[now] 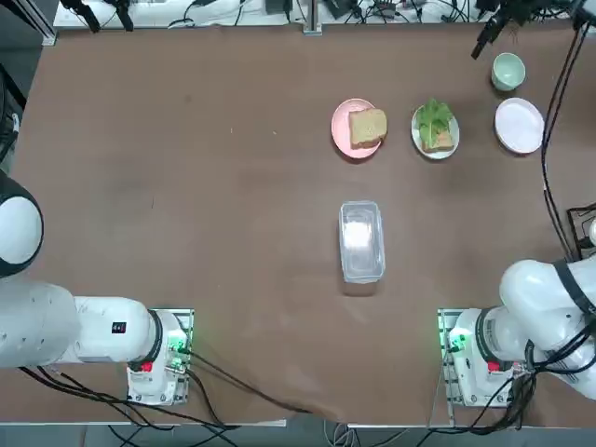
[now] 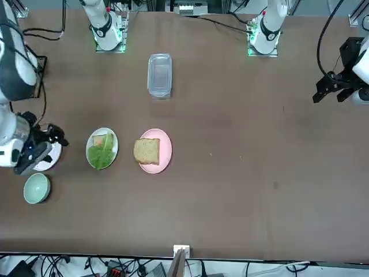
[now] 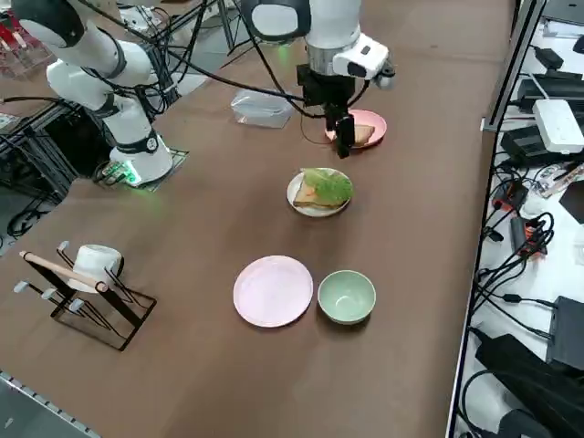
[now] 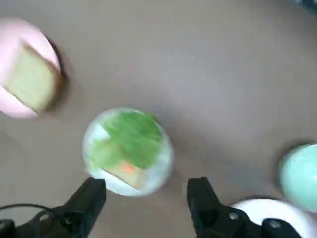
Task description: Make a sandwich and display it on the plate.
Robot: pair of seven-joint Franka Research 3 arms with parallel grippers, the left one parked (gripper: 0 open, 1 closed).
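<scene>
A small white plate (image 1: 435, 149) (image 3: 297, 200) (image 4: 94, 163) carries one toasted bread slice topped with green lettuce (image 1: 434, 119) (image 3: 328, 186) (image 4: 130, 141) and a small orange bit. The other bread slice (image 1: 367, 125) (image 2: 147, 151) (image 3: 363, 135) lies bare on a pink plate (image 1: 343, 117) (image 4: 15, 37). No finished sandwich shows. A third, pale pink plate (image 1: 519, 125) (image 3: 273, 290) stands empty beside the first. My right gripper (image 3: 344, 146) (image 4: 146, 191) hangs well above the table near the lettuce plate. It is open, with nothing between its fingers.
A pale green bowl (image 1: 508, 71) (image 3: 346, 297) sits by the empty pale pink plate. A clear lidded box (image 1: 361, 240) (image 2: 159, 75) lies mid-table. A black rack with a white mug (image 3: 96, 262) stands near the table's right edge.
</scene>
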